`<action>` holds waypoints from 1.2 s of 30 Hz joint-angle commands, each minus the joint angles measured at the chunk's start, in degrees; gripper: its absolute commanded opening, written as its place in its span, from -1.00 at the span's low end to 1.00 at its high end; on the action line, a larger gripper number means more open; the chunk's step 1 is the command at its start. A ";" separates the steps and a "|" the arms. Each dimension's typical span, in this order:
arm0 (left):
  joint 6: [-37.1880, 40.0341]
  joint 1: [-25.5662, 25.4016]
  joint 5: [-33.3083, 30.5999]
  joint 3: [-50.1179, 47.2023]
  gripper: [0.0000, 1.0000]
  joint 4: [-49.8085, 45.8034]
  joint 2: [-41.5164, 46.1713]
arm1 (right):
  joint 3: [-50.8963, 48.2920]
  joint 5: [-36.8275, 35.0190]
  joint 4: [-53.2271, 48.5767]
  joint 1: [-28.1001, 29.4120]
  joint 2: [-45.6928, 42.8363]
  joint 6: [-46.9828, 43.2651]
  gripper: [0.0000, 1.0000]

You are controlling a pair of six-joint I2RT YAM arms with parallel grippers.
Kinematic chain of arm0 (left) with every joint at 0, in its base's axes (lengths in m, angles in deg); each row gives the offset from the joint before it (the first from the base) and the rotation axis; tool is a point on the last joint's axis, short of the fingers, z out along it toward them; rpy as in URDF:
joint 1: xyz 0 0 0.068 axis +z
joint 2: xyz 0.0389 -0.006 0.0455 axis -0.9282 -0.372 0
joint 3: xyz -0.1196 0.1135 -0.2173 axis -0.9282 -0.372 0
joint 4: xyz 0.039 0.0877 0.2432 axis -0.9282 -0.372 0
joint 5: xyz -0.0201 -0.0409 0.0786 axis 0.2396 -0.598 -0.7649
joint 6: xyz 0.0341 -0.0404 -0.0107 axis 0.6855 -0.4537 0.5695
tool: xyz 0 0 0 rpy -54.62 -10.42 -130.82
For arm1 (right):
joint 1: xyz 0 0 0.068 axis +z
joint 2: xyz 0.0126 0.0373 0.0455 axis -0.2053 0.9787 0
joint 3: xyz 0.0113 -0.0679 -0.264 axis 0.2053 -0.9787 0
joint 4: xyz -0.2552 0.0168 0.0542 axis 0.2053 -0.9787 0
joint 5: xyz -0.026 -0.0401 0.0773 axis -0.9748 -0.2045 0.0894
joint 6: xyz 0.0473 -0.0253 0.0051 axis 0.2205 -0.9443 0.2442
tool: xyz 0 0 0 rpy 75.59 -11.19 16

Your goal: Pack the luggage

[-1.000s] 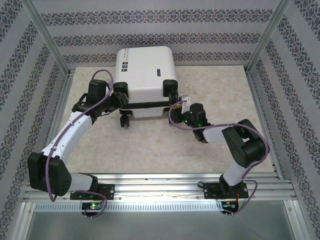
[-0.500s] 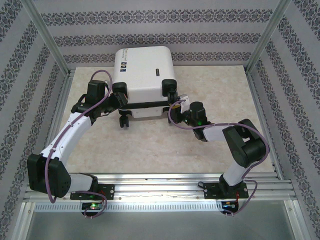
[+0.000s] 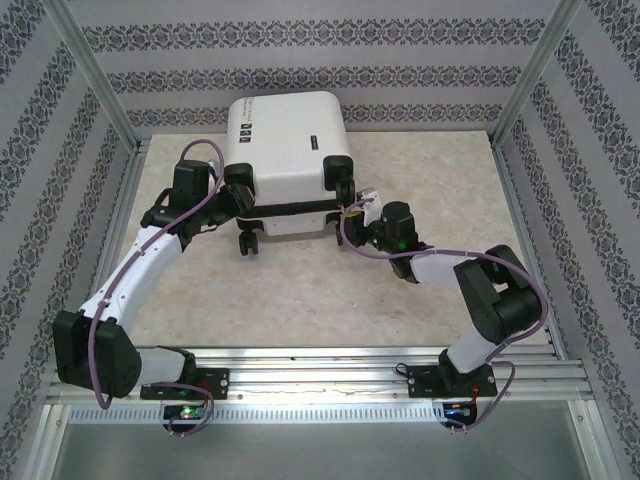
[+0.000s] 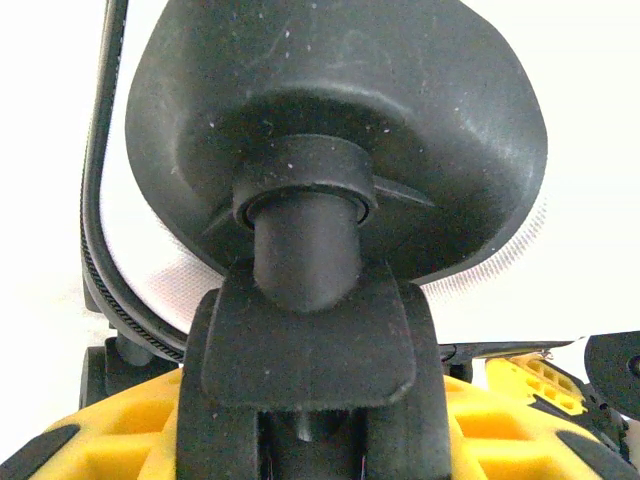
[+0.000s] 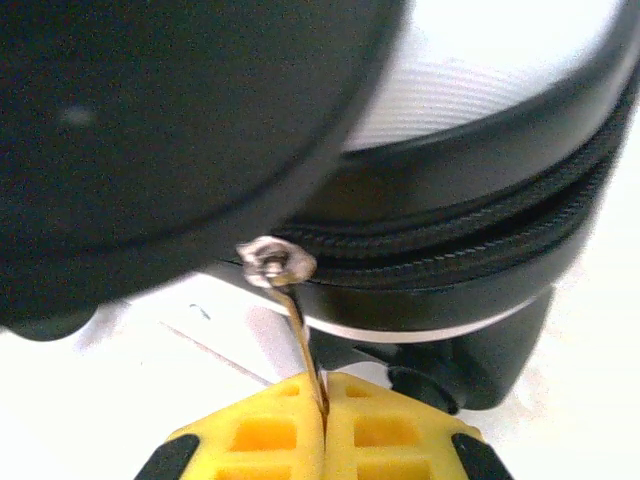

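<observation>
The luggage (image 3: pixel 290 140), a white hard-shell suitcase, lies closed at the back middle of the table. My left gripper (image 3: pixel 240 203) is at its near left corner. In the left wrist view a black caster wheel (image 4: pixel 310 330) sits clamped between my yellow fingers (image 4: pixel 520 410), under its round black housing (image 4: pixel 340 120). My right gripper (image 3: pixel 355 210) is at the near right corner. There its yellow jaws (image 5: pixel 325 410) are shut on the thin metal zipper pull (image 5: pixel 303 335), which hangs from the slider (image 5: pixel 275 262) on the black zipper track (image 5: pixel 470 250).
Aluminium frame posts (image 3: pixel 90 80) and patterned walls close in the beige table (image 3: pixel 430 180) on three sides. A metal rail (image 3: pixel 320 365) with both arm bases runs along the near edge. Another black caster (image 3: pixel 249 243) sticks out toward me.
My right gripper has stayed at the suitcase's near right corner and closed its jaws on the zipper pull. The left arm has kept its hold.
</observation>
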 commanded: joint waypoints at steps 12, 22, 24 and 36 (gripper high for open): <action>3.68 1.92 1.65 1.54 -0.88 6.19 5.80 | 1.72 12.81 6.25 -1.66 -2.23 -1.19 -0.97; 3.27 1.91 2.52 1.19 -0.87 6.41 6.52 | 5.30 13.19 6.68 -0.45 1.85 -1.38 -0.40; 3.09 1.91 2.67 0.89 -0.87 6.65 6.52 | 5.72 12.95 6.50 -0.26 2.53 -1.48 -0.32; 2.52 1.90 3.01 0.03 -0.88 7.33 6.47 | -0.85 9.01 8.24 1.10 3.19 0.18 -0.17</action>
